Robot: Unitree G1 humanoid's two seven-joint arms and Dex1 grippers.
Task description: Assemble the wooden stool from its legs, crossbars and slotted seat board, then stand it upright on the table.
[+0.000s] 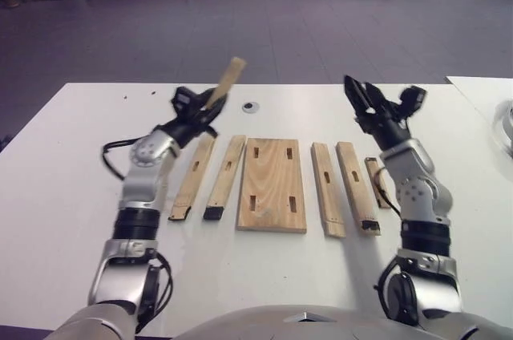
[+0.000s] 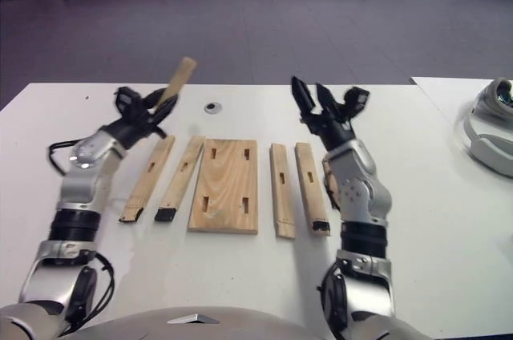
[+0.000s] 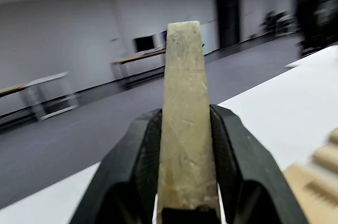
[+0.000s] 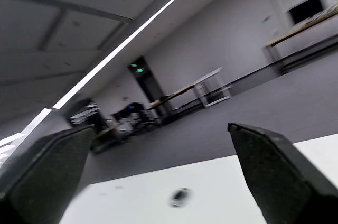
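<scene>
1. Left eye view: the table (image 1: 72, 196) carries the parts in one row across the middle of the frame. The seat (image 1: 272, 184) lies flat at centre, slots up. Two legs (image 1: 195, 173) lie left of it and two more legs (image 1: 328, 188) lie right of it, all apart from one another. The spread probably gives each piece room for a clean pick.
2. Same view: a short bar (image 1: 375, 176) lies just right of the right legs, partly behind the right arm.
3. Same view, upper left of centre: the left claw (image 1: 210, 106) is clamped on the lower end of a crossbar (image 1: 228, 77), lifted off the table and tilted up and to the right. The free end is bare, likely so that it can go into a leg slot.
4. Same view, upper right: the right claw (image 1: 358, 87) is held above the table with its fingers spread and nothing in them. It looks ready to take a bar.
5. Right eye view: same layout. A small dark disc (image 2: 212, 107) sits on the table beyond the seat. A white device (image 2: 489, 127) lies at the right edge of the frame.
6. Left wrist view: both fingers press the crossbar's flat sides. The stick runs straight out between them, so the grip looks square.
7. Right wrist view: the fingers (image 4: 274, 176) stand wide apart, with only room and table between them.
</scene>
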